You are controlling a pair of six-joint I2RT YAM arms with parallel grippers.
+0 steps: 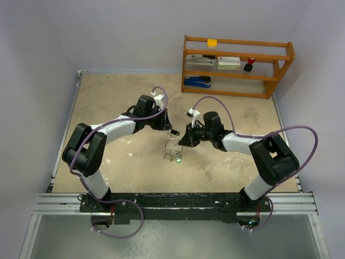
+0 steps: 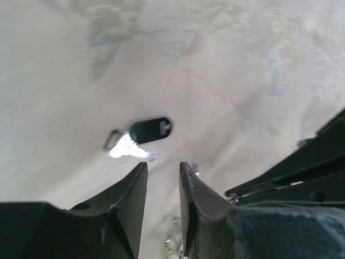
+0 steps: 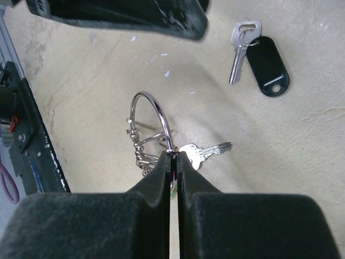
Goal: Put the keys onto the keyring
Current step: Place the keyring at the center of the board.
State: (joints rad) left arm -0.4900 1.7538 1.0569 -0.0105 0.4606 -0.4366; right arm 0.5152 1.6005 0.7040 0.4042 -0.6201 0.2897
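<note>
My right gripper [image 3: 173, 155] is shut on the wire of the keyring [image 3: 165, 131], holding it upright just above the table. A silver key [image 3: 207, 151] hangs from the ring beside the fingertips, and several small rings and keys [image 3: 141, 145] bunch on its other side. From above, the keyring [image 1: 172, 144] shows with the keys [image 1: 173, 157] below it, one with a green head [image 1: 178, 159]. A separate silver key with a black tag [image 3: 268, 67] lies flat on the table. My left gripper [image 2: 163, 166] hovers open over the table near that tagged key [image 2: 151, 129], with nothing between its fingers.
A wooden shelf [image 1: 237, 65] stands at the back right, holding a blue stapler [image 1: 197, 82] and other small items. The right arm's gripper [image 2: 302, 178] sits close beside my left fingers. A metal rail [image 1: 172, 200] runs along the near edge.
</note>
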